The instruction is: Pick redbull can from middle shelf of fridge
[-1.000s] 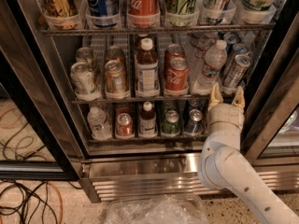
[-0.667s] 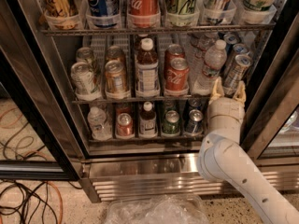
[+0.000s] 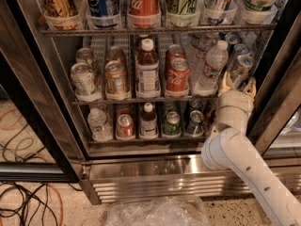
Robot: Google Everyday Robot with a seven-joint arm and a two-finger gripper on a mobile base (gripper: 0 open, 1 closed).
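Note:
The fridge (image 3: 155, 172) stands open, with wire racks above a ribbed steel base. The redbull can (image 3: 242, 66), slim and silver-and-blue, leans at the far right of the middle shelf (image 3: 117, 100), with more slim cans behind it. My gripper (image 3: 238, 84) is at the front edge of that shelf, just below and in front of the redbull can. Its two pale fingers (image 3: 226, 82) are spread apart, one on each side of the can's lower end, and do not grip it. The white arm (image 3: 240, 154) rises from the lower right.
A clear water bottle (image 3: 211, 67) stands just left of the redbull can, then a red cola can (image 3: 177, 76) and a brown bottle (image 3: 148, 69). The dark door frame (image 3: 277, 79) is close on the right. Cables (image 3: 28, 206) and a plastic bag (image 3: 155, 213) lie on the floor.
My gripper has risen and shifted right, from below the shelf edge up to the base of the redbull can. The cans have not moved.

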